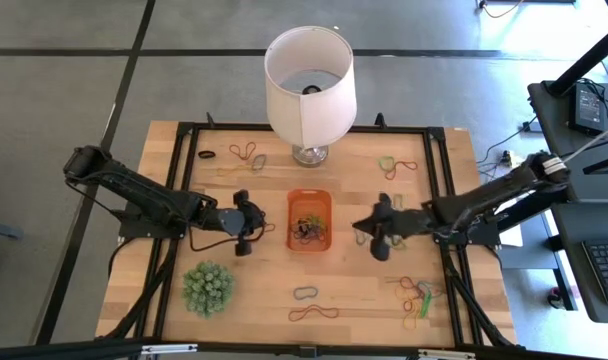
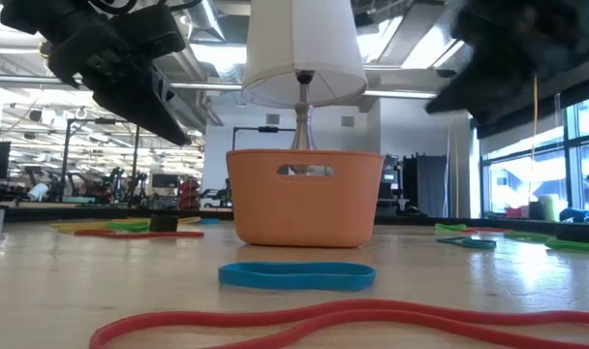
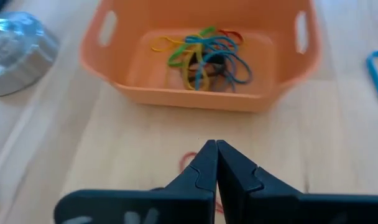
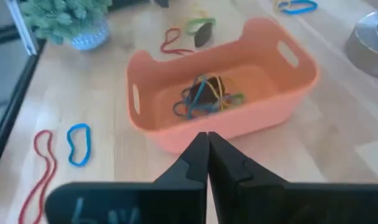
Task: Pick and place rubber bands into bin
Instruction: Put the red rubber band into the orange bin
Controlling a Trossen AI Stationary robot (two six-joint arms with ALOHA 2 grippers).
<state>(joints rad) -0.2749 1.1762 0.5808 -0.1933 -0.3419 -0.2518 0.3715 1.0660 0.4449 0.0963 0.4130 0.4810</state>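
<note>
1. Left gripper [image 3: 212, 163] sits with its jaws pressed together and nothing between them. The bin [image 3: 201, 99] is straight ahead of the tips, a strip of bare table [image 3: 139, 143] between.
2. Just under those closed tips — a thin red band [image 3: 188, 160] on the wood, partly hidden by the fingers; whether they touch it cannot be told.
3. Right gripper [image 4: 206, 155] is shut too, fingers meeting in a point, holding nothing. The bin's near wall is right in front of it, close.
4. From above, the two grippers face each other across the bin, one on either side.
5. Inside the bin — a tangle of bands [image 4: 204, 96]: blue, green, yellow, a dark one, a touch of red.
6. Off to one side of the right jaws, a blue band [image 4: 79, 144] and a long red loop [image 4: 41, 168] lie flat on the table, just beside each other.
7. Beyond the bin from the right jaws: a red band and a green one, and the spiky plant [image 4: 68, 22] farther off.
8. The lamp [image 1: 309, 85] stands at the table's far edge, behind the bin, with more bands scattered at the table's corners.
</note>
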